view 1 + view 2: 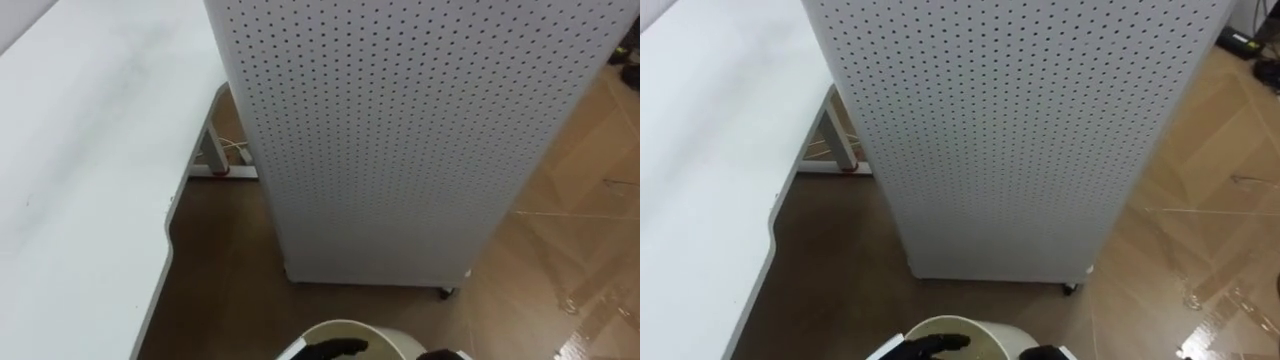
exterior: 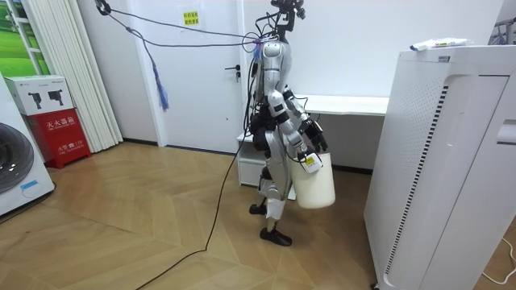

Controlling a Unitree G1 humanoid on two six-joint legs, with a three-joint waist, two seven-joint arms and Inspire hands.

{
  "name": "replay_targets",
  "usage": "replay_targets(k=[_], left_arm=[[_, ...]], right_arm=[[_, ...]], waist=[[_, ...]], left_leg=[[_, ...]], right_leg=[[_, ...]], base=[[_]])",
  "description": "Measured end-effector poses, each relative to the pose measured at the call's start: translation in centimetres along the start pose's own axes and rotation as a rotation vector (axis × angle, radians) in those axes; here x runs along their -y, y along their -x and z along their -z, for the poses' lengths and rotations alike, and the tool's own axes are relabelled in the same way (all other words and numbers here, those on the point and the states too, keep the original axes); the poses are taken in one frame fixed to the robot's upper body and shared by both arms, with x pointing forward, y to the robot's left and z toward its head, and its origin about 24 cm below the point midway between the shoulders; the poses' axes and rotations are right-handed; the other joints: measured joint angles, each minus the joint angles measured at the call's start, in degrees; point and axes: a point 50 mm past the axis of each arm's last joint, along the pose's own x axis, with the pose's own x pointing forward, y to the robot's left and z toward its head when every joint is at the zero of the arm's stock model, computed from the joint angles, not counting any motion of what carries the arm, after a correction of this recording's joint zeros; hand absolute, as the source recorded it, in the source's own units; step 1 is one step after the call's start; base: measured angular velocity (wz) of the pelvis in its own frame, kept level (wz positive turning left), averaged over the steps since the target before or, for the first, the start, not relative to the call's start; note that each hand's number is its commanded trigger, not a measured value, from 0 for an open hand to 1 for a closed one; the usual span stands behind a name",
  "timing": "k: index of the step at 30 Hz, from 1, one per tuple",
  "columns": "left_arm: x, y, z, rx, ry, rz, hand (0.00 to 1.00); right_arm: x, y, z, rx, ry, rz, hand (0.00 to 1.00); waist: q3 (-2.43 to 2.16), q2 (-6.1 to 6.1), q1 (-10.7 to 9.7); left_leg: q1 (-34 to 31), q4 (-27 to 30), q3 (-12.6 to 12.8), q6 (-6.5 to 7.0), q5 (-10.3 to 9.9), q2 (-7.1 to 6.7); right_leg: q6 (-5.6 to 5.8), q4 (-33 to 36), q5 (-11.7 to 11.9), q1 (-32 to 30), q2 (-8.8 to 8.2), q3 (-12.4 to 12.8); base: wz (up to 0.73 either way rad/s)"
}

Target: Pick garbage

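Standing upright, long axis vertical and mouth facing up, the bin [image 1: 372,330] sits at 6 o'clock in the eye views, with the cabinet [image 1: 400,130] at 12 and the table [image 1: 80,180] at 9. The left robot hand [image 1: 333,349] is opening over its rim, while the right robot hand [image 1: 442,355] shows at 5 o'clock and grips the bin. The room view gives the bin's whole side, carried at the robot's waist before the cabinet.
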Motion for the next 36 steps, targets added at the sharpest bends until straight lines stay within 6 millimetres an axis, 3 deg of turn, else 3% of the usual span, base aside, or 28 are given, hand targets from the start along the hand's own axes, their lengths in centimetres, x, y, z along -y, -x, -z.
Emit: replay_targets(k=[9,19,26,27,33,35,36], left_arm=[[0.5,-0.5,-2.1,0.088,0.011,0.007,0.00],[0.8,-0.8,-3.0,0.128,-0.030,-0.022,0.00],[-0.7,0.0,-7.1,0.332,-0.141,-0.139,0.00],[-0.8,0.1,-7.4,0.349,-0.164,-0.161,0.00],[-2.8,1.3,-8.7,0.406,-0.306,-0.333,0.00],[-3.5,2.0,-9.9,0.458,-0.357,-0.396,0.00],[-3.9,2.4,-10.6,0.493,-0.385,-0.444,0.00]], right_arm=[[0.3,0.2,0.5,-0.007,-0.008,0.032,1.00],[-0.2,0.4,1.1,-0.019,-0.011,0.023,1.00],[-0.1,1.1,2.3,-0.024,-0.028,0.032,1.00],[-0.1,1.2,2.6,-0.031,-0.032,0.033,1.00],[0.4,1.3,2.4,-0.007,-0.061,0.054,1.00],[0.3,1.4,2.5,-0.007,-0.062,0.046,1.00],[0.2,1.4,2.5,-0.007,-0.062,0.039,1.00]], waist=[[-0.63,0.34,0.0],[-0.65,-0.18,-0.1],[-0.80,-0.84,-0.5],[-0.97,-1.02,-0.5],[-0.99,-1.99,-0.3],[-1.10,-2.27,-0.1],[-1.11,-2.27,0.5]], left_leg=[[0.6,0.0,1.0,0.20,0.1,0.13],[4.4,-1.3,2.4,0.34,0.2,-0.19],[6.1,-2.3,2.6,0.69,0.0,-0.36],[6.7,-2.4,3.1,0.73,0.0,-0.23],[9.8,-2.3,7.5,1.44,-0.7,-0.29],[10.0,-2.7,9.4,1.55,-1.1,0.47],[10.4,-3.3,11.4,1.61,-1.4,1.29]], right_leg=[[-0.26,0.5,0.6,0.2,-0.08,0.0],[0.01,0.7,0.4,2.8,-0.04,1.5],[0.35,0.5,0.3,4.4,-0.01,2.2],[0.44,0.5,0.4,4.8,0.28,2.3],[0.76,0.4,1.1,5.2,1.14,4.8],[0.63,-0.8,2.5,5.4,1.65,4.4],[0.15,-1.6,3.3,5.9,1.62,2.5]], base=[[-0.05],[-0.06],[-0.02],[-0.14],[-0.37],[-0.50],[-0.64]])
